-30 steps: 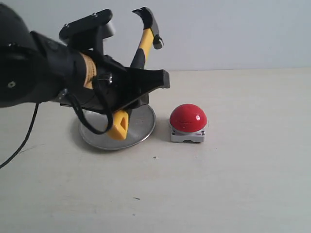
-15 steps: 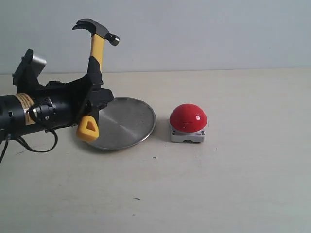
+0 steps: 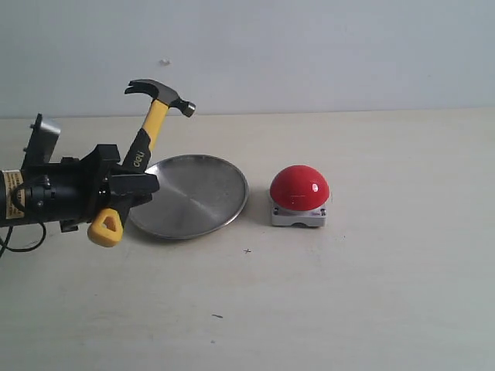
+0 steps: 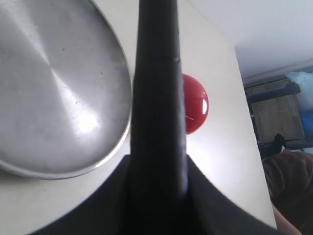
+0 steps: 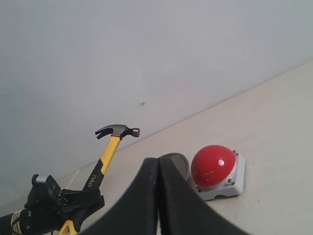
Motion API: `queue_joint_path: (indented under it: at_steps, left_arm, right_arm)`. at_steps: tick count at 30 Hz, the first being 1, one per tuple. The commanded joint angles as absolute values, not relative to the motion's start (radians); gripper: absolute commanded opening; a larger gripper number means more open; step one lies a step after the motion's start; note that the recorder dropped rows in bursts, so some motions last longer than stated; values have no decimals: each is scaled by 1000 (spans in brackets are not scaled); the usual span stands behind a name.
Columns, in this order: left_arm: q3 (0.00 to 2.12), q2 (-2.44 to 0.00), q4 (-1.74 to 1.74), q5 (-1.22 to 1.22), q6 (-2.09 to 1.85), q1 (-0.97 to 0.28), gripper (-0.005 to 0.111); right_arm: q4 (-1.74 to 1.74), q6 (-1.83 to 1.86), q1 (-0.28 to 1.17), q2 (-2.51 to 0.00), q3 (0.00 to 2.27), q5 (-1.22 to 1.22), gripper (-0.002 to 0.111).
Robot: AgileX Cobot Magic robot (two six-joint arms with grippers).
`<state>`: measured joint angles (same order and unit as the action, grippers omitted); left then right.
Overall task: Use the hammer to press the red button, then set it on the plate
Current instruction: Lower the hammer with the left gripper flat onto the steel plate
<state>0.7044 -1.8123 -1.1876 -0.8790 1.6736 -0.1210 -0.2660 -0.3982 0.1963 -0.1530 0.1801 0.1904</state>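
Left tool (image 3: pixel 128 179) clamps the hammer (image 3: pixel 148 131) at its black grip. Yellow butt hangs below the jaws. Head is up, tipped toward the back edge of the counter (image 3: pixel 371 294).

Change over the last second: the arm has pulled back toward the counter's left edge. It was over the plate (image 3: pixel 216 209) with the head raised on the button's side. Now the tool sits off the plate's left rim and the handle leans over that rim.

Button (image 3: pixel 299 187) stands just right of the plate, well apart from the hammer head. Nothing touches it. Whether it has been pressed, cannot tell.

Right tool (image 5: pixel 158 164) is closed and empty, fingers pressed together, held back from the work.

Reading: the hammer is retreating from the button, not closing on it. Plate is bare, so placing is not yet done.
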Motion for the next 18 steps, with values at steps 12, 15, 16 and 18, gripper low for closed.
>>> queue_joint_path:
  at_steps: [12,15,16,18]
  left_arm:
    - [826,-1956,-1120,-937,1683,-104,0]
    - [826,-1980,-1103,-937,1675,-104,0]
    - [826,-1984,-1093,-937,1671,-104,0]
    - [826,-1990,-1069,-927,1656,-108,0]
  right_arm:
    - [-263,-394,198,-150,175,178,0]
    - [-263,-394,198,-150,175,178,0]
    - [-263,-394,198,-150,175,178,0]
    - [-263,-394,198,-150,175,178,0]
